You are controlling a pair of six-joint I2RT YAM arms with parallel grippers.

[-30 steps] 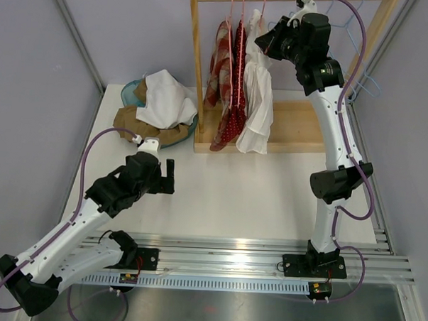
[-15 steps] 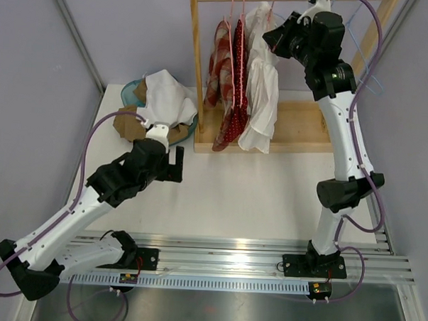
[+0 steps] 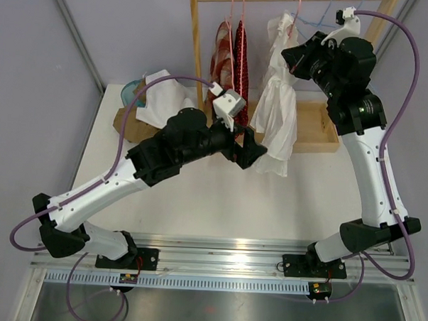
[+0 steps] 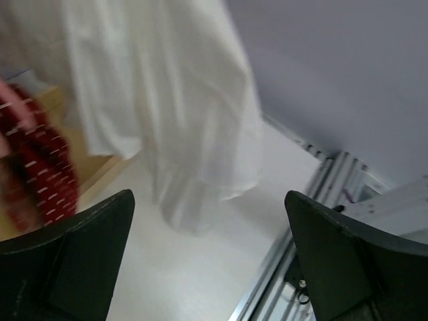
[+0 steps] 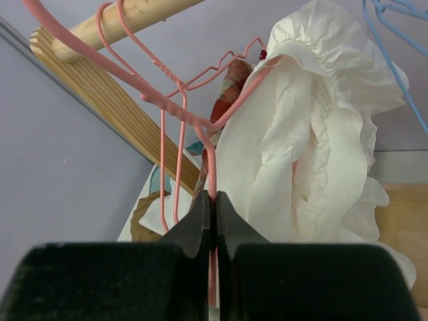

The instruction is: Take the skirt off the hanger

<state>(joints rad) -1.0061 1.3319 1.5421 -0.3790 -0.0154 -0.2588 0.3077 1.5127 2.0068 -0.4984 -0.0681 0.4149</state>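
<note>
White ruffled fabric skirt (image 3: 279,99): draped on a pink wire hanger (image 5: 200,114) up by the top rail of the wooden clothes rack (image 3: 197,67); not yet off.
Right gripper (image 5: 214,207): fingers pinched shut on the hanger wire, below the rack's rail.
Left gripper (image 4: 207,254): fingers spread wide, empty, near the skirt's hem in front of the rack.
Remaining, by judgement: seize the cloth, draw it free.

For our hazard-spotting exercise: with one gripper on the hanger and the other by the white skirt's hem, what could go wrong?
The right gripper pinches thin wire of the pink hanger; a tug could slip it. Neighbouring hangers crowd it and may snag. The open left gripper might miss the white skirt.
</note>
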